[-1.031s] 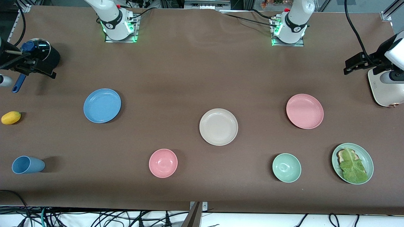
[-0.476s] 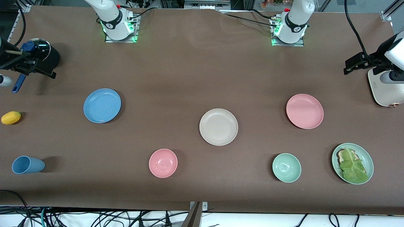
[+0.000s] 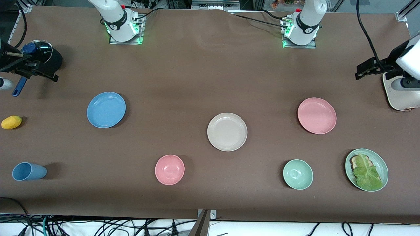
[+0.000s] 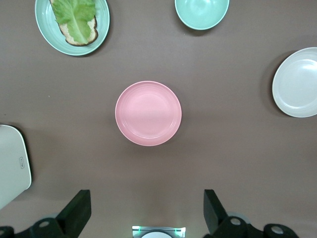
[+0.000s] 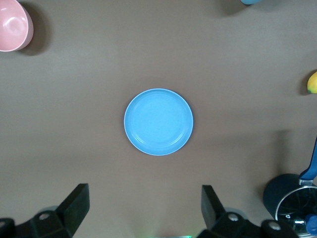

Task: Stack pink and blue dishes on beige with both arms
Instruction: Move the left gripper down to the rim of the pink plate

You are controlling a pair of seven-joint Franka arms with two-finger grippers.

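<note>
Nothing stacked yet. The matte cream-beige round plate (image 3: 227, 131) sits mid-table. Farther back, the matte light blue round plate (image 3: 106, 109) lies toward the right arm's end and the matte pink round plate (image 3: 316, 115) toward the left arm's. Right gripper (image 5: 144, 210) hangs spread open above blue, left gripper (image 4: 147, 213) spread open above pink. Best approach, I'd say: descend onto a rim edge, not the centre. Brown cloth-covered table (image 3: 197, 72), dark cables along its edges.
</note>
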